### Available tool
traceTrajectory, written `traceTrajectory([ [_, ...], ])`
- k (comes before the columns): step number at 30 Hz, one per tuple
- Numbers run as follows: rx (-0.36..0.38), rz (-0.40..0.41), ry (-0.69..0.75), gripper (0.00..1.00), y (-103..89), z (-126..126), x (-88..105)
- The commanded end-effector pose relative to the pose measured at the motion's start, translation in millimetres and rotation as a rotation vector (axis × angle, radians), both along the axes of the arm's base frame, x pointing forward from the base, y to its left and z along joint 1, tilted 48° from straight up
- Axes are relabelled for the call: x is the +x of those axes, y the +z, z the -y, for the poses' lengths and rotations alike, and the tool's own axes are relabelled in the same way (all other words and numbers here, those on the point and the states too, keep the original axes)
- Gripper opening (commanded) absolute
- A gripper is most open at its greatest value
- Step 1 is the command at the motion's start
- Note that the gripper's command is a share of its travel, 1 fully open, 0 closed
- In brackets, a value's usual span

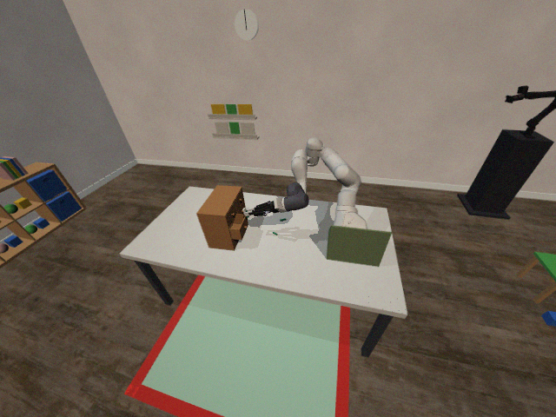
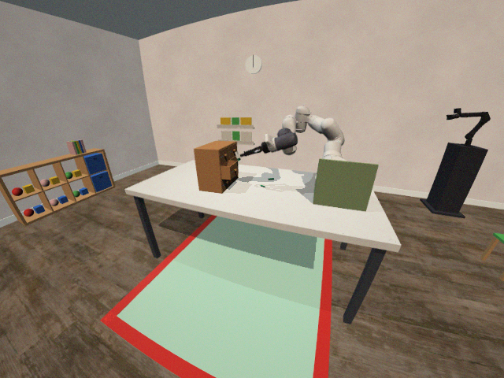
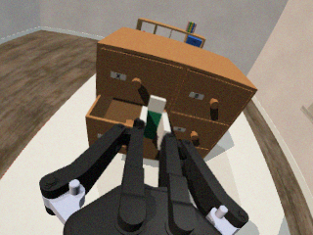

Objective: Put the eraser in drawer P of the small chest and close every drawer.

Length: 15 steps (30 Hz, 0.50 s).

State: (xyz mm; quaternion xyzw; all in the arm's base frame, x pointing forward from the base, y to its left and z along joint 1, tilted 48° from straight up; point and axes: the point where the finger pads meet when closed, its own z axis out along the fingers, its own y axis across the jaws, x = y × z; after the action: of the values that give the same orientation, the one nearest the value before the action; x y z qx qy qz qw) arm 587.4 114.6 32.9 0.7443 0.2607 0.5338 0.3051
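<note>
The brown chest (image 1: pixel 220 217) (image 2: pixel 209 171) (image 3: pixel 171 51) stands upright at the table's left, its drawer fronts facing the arm. A left-column drawer (image 1: pixel 237 230) (image 2: pixel 227 172) (image 3: pixel 96 126), below the top one, is pulled partway out, its inside partly visible. The other drawers in view look pushed in. The small label plates are too blurred to read surely. My gripper (image 1: pixel 248 212) (image 2: pixel 240 155) (image 3: pixel 152 117) is shut on the eraser (image 2: pixel 237 153) (image 3: pixel 156 103), white with a green sleeve. In the wrist view the eraser appears over the open drawer's right end, in front of the chest; its exact height is unclear.
Two small dark green things, one (image 1: pixel 282 220) (image 2: pixel 271 179) farther back and one (image 1: pixel 274 233) (image 2: pixel 262 186) nearer the front, lie on the white table (image 1: pixel 269 264) (image 2: pixel 260 211). A green upright panel (image 1: pixel 358 246) (image 2: pixel 346 185) stands at the right, before the arm's base. Round knobs stick out from the drawers.
</note>
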Motion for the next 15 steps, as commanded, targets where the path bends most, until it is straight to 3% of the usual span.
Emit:
traceTrajectory([
  [1,-0.018,-0.022,0.020,0.11,-6.0,-6.4,9.7],
  [15,-0.018,-0.022,0.020,0.11,-7.1,-9.4,40.2],
])
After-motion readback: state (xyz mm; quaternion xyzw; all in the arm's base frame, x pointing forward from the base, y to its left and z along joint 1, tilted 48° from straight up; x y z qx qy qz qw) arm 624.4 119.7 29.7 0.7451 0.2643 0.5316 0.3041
